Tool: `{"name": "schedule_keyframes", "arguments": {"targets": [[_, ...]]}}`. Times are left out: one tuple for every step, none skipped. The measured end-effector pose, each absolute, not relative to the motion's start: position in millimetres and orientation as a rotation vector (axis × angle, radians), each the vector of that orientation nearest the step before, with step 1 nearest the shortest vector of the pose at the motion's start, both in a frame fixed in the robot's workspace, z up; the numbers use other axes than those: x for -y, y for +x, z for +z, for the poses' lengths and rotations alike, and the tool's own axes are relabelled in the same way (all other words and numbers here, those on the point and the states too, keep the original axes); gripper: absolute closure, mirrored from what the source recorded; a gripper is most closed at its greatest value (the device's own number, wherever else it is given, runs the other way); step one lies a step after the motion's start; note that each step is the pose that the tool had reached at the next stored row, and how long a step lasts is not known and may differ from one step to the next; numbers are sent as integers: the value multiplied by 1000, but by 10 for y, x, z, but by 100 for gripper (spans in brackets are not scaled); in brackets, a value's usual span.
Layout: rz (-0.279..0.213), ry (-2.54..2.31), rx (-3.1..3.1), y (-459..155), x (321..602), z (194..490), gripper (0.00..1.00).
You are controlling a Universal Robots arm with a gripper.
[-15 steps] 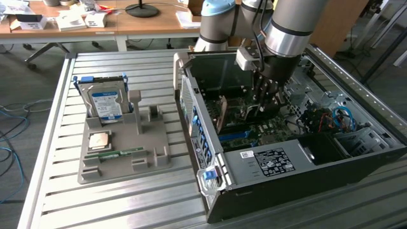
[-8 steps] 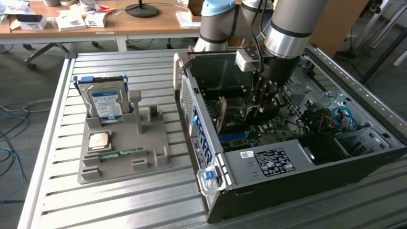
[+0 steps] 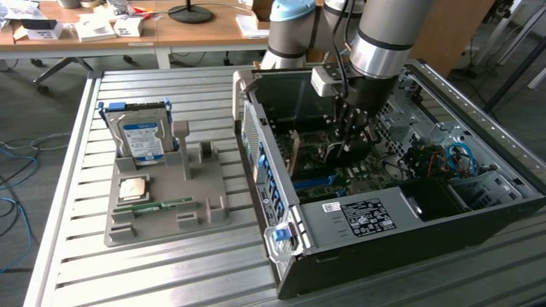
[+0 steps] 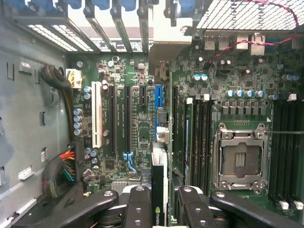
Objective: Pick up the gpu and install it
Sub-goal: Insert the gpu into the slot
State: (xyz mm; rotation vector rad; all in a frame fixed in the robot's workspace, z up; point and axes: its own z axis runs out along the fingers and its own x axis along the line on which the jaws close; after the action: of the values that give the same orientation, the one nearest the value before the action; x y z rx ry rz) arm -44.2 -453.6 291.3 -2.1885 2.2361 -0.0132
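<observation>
My gripper reaches down inside the open computer case, over the motherboard. It is shut on the gpu, a thin dark card seen edge-on between the two black fingers in the wrist view, with a green logo on its edge. The card stands upright above the board, in line with the blue slot among the black expansion slots. In the exterior view the gpu hangs below the gripper, close to the board; I cannot tell whether it touches the slot.
A grey parts holder on the slatted metal table carries a silver hard drive, a processor and a green memory stick. Inside the case are an empty processor socket, cable bundles and the slot brackets.
</observation>
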Motion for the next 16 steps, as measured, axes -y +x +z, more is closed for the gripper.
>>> {"name": "schedule_keyframes", "arguments": {"targets": [[-13, -2188, -2236, -448, 4536, 2913, 74], [-13, -2188, -2236, -448, 4536, 2913, 74], [-13, -2189, -2236, -449, 4536, 2913, 74], [-13, -2189, -2236, -450, 4537, 2913, 74], [-14, -2188, -2236, -450, 4537, 2907, 74], [-14, -2188, -2236, -451, 4537, 2897, 74], [-15, -2188, -2235, -452, 4537, 2886, 74], [-15, -2187, -2235, -453, 4537, 2875, 74], [-16, -2187, -2235, -454, 4537, 2865, 74], [-17, -2187, -2235, -455, 4537, 2855, 74], [-17, -2187, -2234, -456, 4537, 2847, 74], [-17, -2187, -2234, -457, 4537, 2845, 74], [-18, -2187, -2234, -457, 4537, 2845, 74], [-18, -2187, -2234, -458, 4537, 2845, 74], [-17, -2186, -2234, -464, 4537, 2844, 74], [-18, -2186, -2234, -479, 4536, 2843, 74]]}}
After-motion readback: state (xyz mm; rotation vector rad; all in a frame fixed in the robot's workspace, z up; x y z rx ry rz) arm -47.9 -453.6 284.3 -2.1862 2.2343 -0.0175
